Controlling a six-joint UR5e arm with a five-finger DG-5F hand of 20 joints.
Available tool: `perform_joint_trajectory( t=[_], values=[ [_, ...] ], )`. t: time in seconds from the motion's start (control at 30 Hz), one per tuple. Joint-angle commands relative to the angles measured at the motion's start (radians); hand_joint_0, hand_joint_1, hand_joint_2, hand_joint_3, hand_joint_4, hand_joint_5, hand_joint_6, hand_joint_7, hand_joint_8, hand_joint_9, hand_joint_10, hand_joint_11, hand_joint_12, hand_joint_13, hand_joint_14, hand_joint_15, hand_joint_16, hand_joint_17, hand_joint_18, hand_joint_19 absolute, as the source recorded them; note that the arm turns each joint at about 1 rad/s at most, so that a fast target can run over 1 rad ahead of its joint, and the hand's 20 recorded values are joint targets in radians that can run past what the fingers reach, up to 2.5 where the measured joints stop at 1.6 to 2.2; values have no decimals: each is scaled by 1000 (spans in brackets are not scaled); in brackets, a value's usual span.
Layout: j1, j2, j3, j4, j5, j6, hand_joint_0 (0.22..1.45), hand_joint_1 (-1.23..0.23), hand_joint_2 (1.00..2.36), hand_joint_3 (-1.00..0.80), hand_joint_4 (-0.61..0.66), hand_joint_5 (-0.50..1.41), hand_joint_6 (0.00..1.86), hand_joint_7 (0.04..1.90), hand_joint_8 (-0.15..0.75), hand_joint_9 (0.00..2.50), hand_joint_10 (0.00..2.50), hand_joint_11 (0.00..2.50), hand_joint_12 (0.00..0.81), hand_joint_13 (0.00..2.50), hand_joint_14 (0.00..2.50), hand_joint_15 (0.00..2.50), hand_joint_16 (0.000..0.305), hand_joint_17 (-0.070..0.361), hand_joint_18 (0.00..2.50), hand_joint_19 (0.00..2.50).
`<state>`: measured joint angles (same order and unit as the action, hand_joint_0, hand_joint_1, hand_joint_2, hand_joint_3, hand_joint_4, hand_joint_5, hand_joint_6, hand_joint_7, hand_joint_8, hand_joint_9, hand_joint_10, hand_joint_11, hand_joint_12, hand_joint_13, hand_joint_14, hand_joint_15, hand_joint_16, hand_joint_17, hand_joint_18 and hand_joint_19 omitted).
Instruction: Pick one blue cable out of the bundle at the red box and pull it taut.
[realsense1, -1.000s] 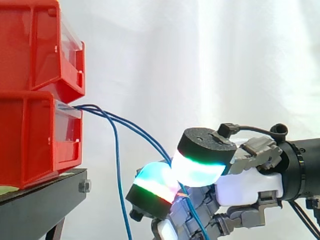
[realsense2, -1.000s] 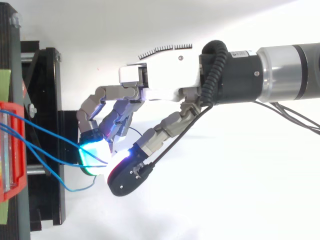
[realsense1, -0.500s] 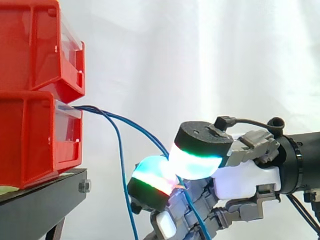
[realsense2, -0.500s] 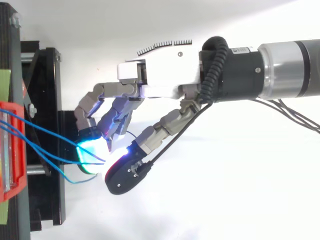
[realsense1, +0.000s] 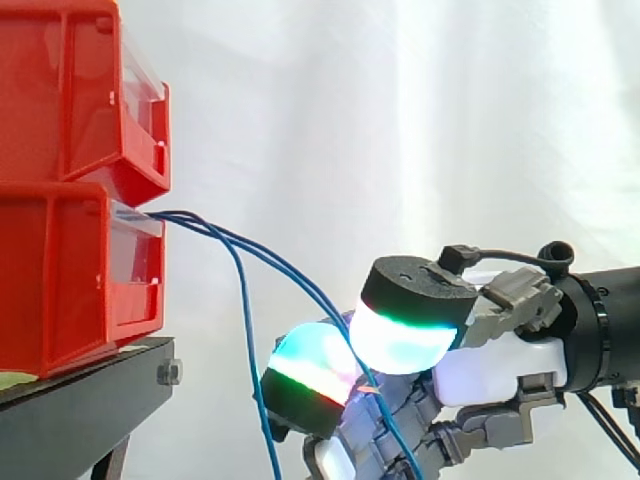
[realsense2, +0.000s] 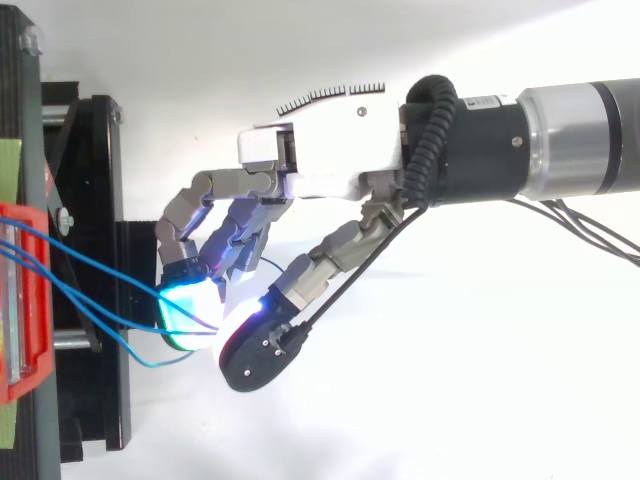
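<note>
Red bins (realsense1: 60, 270) on the left, black stand (realsense1: 70, 420) under them, plain white curtain (realsense1: 400, 120) behind. Cables (realsense1: 250, 345) are solid blue. Hand (realsense2: 320, 160) is white with grey fingers; pads (realsense1: 400, 340) glow cyan-green with a red streak, black caps on top.

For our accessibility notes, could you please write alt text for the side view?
The hand pinches two blue cables between glowing fingertips, low at the right; the cables slope up leftward to the lower red bin of a stack on a black stand. A third blue cable hangs down beside them, before a white curtain.
</note>
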<state>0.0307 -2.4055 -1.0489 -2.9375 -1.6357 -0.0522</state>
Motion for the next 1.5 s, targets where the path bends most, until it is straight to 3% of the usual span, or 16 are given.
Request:
perform_joint_trajectory(
  t=[0.0,0.27,0.67,0.77,0.83,1.07,1.47],
  values=[
    [0,0,1,0,-1,0,739,-862,1000,-500,143,-221,880,968,319,700,15,667,396,630,9,265,52,117,715,352],
    [0,0,0,0,0,0,658,-906,1000,-500,168,-231,858,957,316,656,13,660,397,596,9,264,53,119,687,374],
    [0,0,1,0,-1,0,529,-762,1000,-500,184,-190,819,981,353,719,14,640,416,610,9,280,56,126,685,418],
    [0,0,1,0,-1,0,572,-742,1000,-500,176,-177,805,1034,348,748,15,644,408,622,9,287,54,122,675,430],
    [0,0,1,0,0,0,621,-739,1010,-381,164,-171,824,1058,347,785,13,643,404,659,9,291,53,119,715,438],
    [5,0,1,2,0,0,635,-796,1018,-224,132,-190,868,1066,347,787,15,661,404,669,9,283,53,119,733,426],
    [5,-1,17,-3,0,0,745,-938,1013,-346,89,-197,871,1025,322,780,14,682,390,682,9,273,52,117,746,368]
  ],
)
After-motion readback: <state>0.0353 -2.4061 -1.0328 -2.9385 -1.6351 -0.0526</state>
